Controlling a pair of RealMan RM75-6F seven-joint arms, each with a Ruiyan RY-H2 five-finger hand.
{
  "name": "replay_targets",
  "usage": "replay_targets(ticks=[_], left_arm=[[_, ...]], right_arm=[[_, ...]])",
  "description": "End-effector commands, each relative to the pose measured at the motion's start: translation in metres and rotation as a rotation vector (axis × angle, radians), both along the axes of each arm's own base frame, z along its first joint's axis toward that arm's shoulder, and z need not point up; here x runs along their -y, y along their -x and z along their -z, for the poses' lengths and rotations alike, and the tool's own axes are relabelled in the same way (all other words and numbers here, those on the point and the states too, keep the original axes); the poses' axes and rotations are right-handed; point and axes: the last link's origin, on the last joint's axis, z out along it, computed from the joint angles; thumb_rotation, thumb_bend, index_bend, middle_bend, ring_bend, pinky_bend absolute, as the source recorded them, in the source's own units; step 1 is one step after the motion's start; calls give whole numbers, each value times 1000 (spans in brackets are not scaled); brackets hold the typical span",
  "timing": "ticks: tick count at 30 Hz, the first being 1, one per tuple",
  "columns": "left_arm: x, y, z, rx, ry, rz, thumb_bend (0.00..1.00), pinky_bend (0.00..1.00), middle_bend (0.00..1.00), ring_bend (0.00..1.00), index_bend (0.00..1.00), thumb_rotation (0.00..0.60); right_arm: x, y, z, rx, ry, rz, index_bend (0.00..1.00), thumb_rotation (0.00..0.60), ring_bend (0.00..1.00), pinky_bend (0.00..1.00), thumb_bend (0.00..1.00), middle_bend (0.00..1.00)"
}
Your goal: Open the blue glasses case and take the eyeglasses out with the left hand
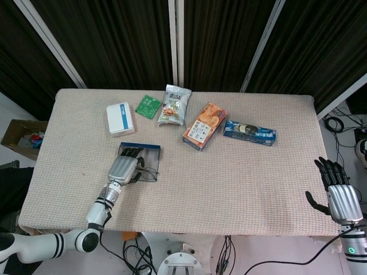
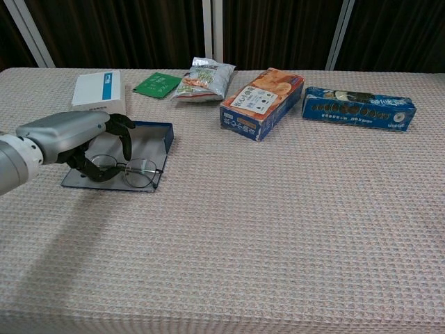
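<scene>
One left hand (image 2: 73,139) curls over eyeglasses (image 2: 132,171) in the blue glasses case (image 2: 149,139).

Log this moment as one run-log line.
case: blue glasses case open, flat | eyeglasses in case | left hand over eyeglasses, fingers curled down, grasp unclear | right hand idle, open

One glasses case (image 2: 149,139), one eyeglasses (image 2: 132,172), three boxes (image 1: 203,125), two packets (image 1: 174,105).
</scene>
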Motion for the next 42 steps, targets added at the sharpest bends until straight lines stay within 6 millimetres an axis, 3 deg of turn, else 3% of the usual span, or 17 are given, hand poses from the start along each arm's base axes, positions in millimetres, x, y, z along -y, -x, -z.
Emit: replay_targets(ticks=[1, 18, 26, 32, 38, 42], left_arm=[[-1, 0, 2, 1, 0, -4, 397, 108, 97, 95, 464, 600], [-3, 2, 8, 0, -1, -21, 416, 108, 144, 94, 569, 600], [3, 3, -4, 26, -20, -17, 488, 109, 181, 95, 616, 600], [21, 6, -28, 40, -42, 1, 503, 109, 181, 95, 622, 600], [54, 18, -60, 12, -46, -3, 498, 109, 181, 94, 622, 600], [77, 26, -62, -17, 5, -26, 498, 109, 181, 94, 621, 600]], right_arm=[[0, 0, 0, 0, 1, 1, 0, 600, 0, 0, 278, 55], [-2, 3, -1, 4, 4, 8, 0, 600, 0, 0, 277, 55], [-1, 2, -2, 5, 6, 2, 0, 600, 0, 0, 277, 55], [1, 0, -3, 3, 5, -10, 0, 600, 0, 0, 277, 55], [3, -2, -1, 3, -1, -20, 0, 600, 0, 0, 276, 55], [4, -4, 2, 9, -8, -26, 0, 600, 0, 0, 276, 55]])
